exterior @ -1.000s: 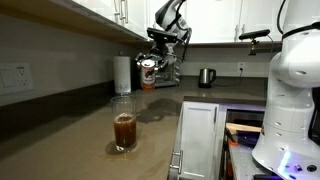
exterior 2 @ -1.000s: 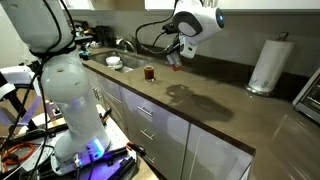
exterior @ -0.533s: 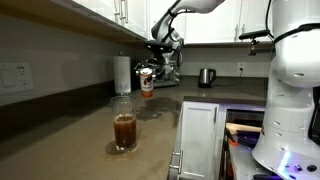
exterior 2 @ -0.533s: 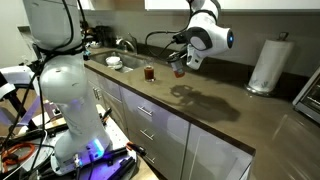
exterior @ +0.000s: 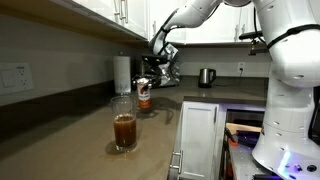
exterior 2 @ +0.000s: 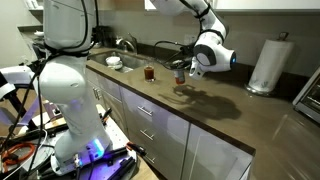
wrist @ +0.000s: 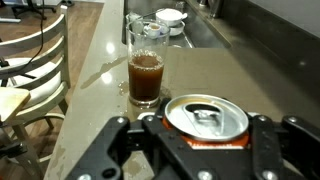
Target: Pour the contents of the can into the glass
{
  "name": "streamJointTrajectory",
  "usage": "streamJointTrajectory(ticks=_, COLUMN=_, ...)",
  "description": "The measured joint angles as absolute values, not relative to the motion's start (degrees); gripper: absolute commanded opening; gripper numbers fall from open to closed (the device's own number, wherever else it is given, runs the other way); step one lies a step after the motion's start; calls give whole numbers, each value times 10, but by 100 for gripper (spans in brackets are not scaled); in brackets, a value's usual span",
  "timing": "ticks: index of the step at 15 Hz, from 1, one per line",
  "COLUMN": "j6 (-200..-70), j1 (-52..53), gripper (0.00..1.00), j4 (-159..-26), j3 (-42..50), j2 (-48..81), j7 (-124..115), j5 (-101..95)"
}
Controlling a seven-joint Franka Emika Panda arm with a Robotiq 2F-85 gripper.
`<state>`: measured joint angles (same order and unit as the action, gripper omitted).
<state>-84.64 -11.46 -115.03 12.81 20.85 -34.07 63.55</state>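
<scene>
The glass (wrist: 146, 65) stands upright on the countertop (wrist: 100, 60), with the contents (wrist: 146, 78) in its lower part. Near it but apart, the can (wrist: 205, 115) is upright, clamped between the fingers of the gripper (wrist: 200, 145); whether it touches the countertop cannot be told. In an exterior view the can is between the glass and the paper towel roll (exterior: 122, 74), and the kettle (exterior: 206, 77) stands farther back by the wall. In the wrist view, bowls (wrist: 168, 18) sit beyond the glass, in the sink (wrist: 215, 30).

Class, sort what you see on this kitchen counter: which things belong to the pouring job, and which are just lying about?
Part of the job: can, gripped by the end effector; glass; dark brown liquid in it.
Lying about: paper towel roll; kettle; bowl.
</scene>
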Motion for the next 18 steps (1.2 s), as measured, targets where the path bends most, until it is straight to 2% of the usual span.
streamJointTrajectory(ticks=18, j6=-786, j1=-145, gripper=26, j4=-1076, j3=131, j2=320, j7=-341, j5=663)
